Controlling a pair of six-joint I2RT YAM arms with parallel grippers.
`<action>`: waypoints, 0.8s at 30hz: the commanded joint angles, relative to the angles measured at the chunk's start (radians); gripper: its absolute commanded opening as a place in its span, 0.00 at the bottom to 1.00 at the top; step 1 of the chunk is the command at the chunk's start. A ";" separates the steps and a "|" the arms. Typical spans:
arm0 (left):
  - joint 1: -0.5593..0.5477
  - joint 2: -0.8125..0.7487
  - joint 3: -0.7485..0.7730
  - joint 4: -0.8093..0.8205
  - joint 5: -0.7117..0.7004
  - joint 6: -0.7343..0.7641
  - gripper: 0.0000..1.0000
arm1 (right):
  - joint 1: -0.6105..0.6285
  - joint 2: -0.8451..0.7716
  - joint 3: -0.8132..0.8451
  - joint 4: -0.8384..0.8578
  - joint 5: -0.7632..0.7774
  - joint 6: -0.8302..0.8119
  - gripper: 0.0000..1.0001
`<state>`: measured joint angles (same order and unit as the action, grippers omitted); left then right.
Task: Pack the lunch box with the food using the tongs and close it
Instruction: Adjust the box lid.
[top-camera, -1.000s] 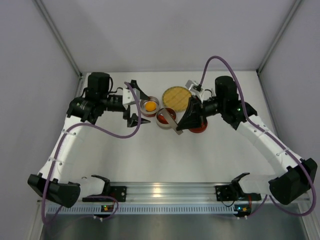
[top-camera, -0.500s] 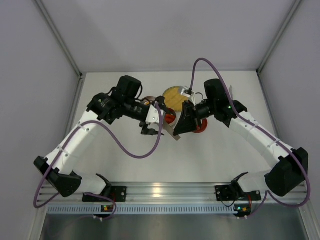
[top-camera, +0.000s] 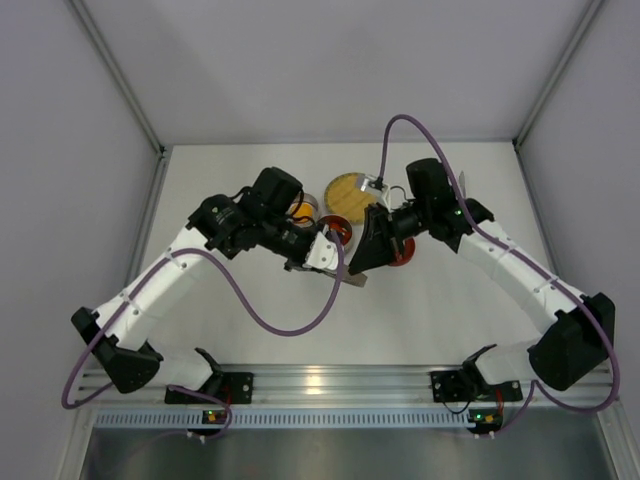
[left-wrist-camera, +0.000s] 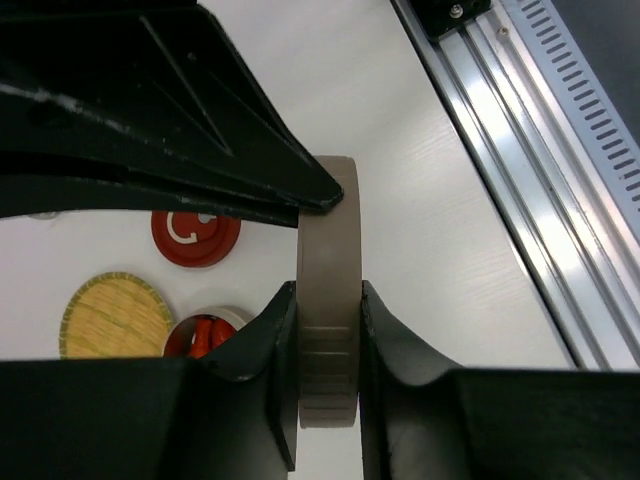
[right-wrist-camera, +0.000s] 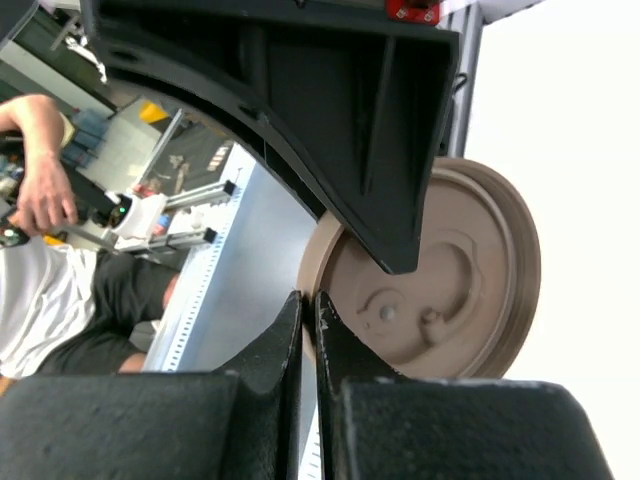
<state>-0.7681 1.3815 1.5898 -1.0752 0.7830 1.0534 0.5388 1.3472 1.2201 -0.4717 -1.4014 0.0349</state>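
Note:
A round tan lid (top-camera: 347, 274) hangs on edge above the table between both grippers. My left gripper (left-wrist-camera: 330, 300) is shut across its thickness, one finger on each flat face. My right gripper (right-wrist-camera: 308, 302) is shut on the lid's thin rim (right-wrist-camera: 318, 262). The lid's moulded face (right-wrist-camera: 440, 290) shows in the right wrist view. Glossy red food pieces (left-wrist-camera: 204, 336) lie in a small round tin (top-camera: 338, 233) just behind the grippers. A second tin (top-camera: 304, 208) showing some orange is mostly hidden by my left arm. The tongs are out of view.
A woven yellow plate (top-camera: 348, 190) lies at the back centre. A red round lid (left-wrist-camera: 195, 232) lies flat on the table under my right gripper. The aluminium rail (left-wrist-camera: 540, 200) runs along the table's near edge.
My left arm swung right from the tin with the orange ball to the tan lid, and its jaws closed from wide open onto it. My right gripper kept hold of the lid and stayed almost in place.

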 joint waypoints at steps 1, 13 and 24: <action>-0.042 -0.013 -0.022 0.057 -0.065 -0.024 0.11 | 0.016 -0.002 0.070 -0.005 -0.048 -0.020 0.00; 0.152 -0.171 -0.241 0.530 -0.265 -0.890 0.00 | -0.327 -0.101 0.237 -0.051 0.272 -0.077 0.83; 0.533 -0.032 -0.491 0.924 0.128 -2.061 0.00 | -0.128 -0.267 0.081 0.038 0.870 -0.372 0.99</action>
<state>-0.2264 1.3407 1.1732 -0.3676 0.7670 -0.6170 0.3149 1.0584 1.3506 -0.4881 -0.7380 -0.2138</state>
